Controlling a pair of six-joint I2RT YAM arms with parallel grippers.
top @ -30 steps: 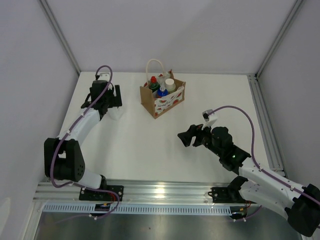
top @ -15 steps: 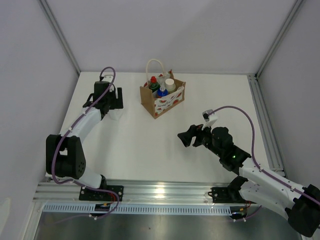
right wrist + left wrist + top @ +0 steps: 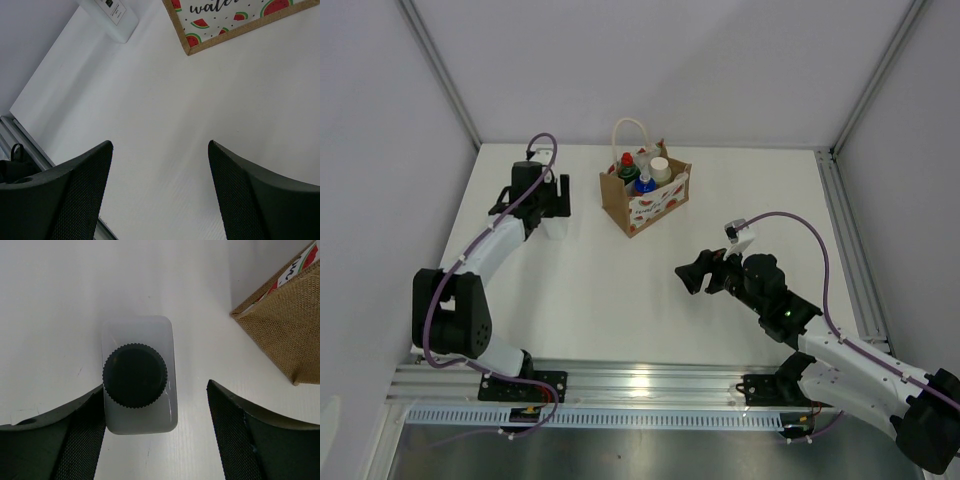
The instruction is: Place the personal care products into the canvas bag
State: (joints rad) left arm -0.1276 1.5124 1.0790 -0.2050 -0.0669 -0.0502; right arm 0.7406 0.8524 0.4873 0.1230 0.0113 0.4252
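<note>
Left pincer (image 3: 156, 390), released, has slid astride the translucent white black-capped bottle (image 3: 139, 375); likely grasp next, brown canvas bag (image 3: 285, 335) at 2 o'clock.

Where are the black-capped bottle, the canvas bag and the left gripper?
black-capped bottle (image 3: 134, 375): left wrist view, on top of its black cap.
canvas bag (image 3: 655, 205): top external view, on its watermelon-printed side.
left gripper (image 3: 155, 384): left wrist view, midway between its fingertips.
</note>
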